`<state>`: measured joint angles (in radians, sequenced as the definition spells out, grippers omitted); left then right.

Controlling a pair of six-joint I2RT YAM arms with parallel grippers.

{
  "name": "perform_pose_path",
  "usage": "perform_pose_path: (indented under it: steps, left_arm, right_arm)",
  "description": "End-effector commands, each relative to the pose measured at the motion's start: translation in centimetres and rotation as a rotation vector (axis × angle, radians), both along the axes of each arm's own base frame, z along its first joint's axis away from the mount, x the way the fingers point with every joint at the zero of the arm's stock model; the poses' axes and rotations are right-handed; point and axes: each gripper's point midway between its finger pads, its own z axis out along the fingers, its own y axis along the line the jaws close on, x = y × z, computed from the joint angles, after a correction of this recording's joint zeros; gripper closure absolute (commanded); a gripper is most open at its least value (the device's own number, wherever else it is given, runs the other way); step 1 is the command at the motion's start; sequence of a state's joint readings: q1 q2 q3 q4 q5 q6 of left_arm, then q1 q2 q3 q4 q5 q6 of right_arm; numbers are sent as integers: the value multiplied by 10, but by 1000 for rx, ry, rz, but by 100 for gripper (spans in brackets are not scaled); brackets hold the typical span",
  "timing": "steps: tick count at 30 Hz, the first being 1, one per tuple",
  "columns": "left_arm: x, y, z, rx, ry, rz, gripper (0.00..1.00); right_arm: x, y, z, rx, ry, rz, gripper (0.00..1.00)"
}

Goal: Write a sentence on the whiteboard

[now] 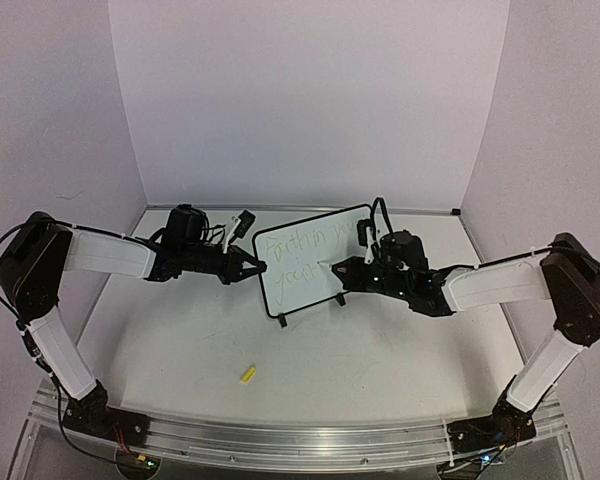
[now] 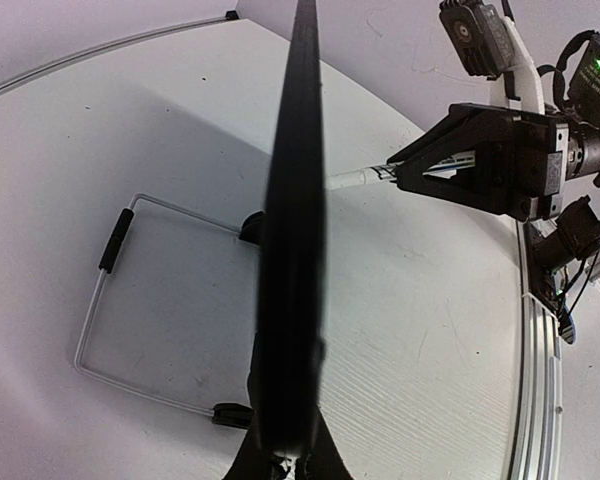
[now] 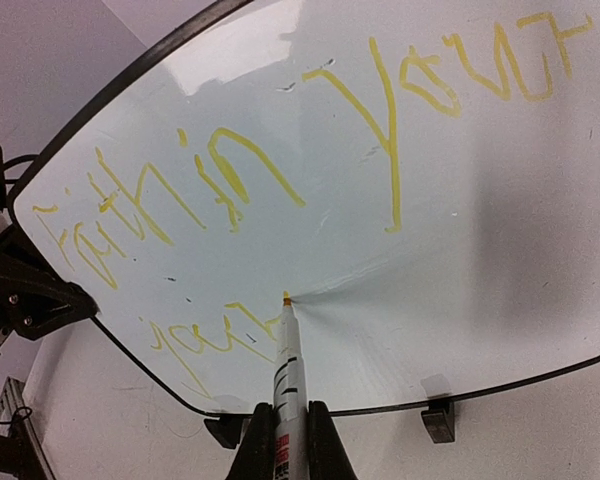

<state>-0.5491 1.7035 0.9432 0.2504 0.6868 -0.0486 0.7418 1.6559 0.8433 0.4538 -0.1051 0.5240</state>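
The whiteboard stands upright on two black clip feet at mid-table. My left gripper is shut on its left edge; the left wrist view shows the board edge-on as a dark bar running up from the jaws. My right gripper is shut on a white marker, and the marker's yellow tip touches the board's face. The sentence is in yellow handwriting on two lines. The tip rests at the right end of the lower line.
A small yellow cap lies on the table in front of the board. A thin wire frame lies on the table behind the board. Pale walls close in the back and sides, and a metal rail runs along the near edge.
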Motion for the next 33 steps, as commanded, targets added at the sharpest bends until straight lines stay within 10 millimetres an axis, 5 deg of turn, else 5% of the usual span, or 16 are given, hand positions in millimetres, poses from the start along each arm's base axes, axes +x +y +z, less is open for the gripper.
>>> perform_pose_path:
  steps: [1, 13, 25, 33]
  left_arm:
    - [-1, -8, 11, -7, -16, -29, 100]
    - [-1, -8, 11, -5, -16, -28, 100]
    - [-1, -9, 11, -6, -15, -30, 100]
    - [-1, -9, 11, -6, -16, -30, 100]
  right_arm:
    - [2, -4, -17, -20, 31, -21, 100]
    - [1, -3, -23, -21, 49, -21, 100]
    - [6, -1, 23, 65, -31, -35, 100]
    - [10, 0, 30, 68, -53, -40, 100]
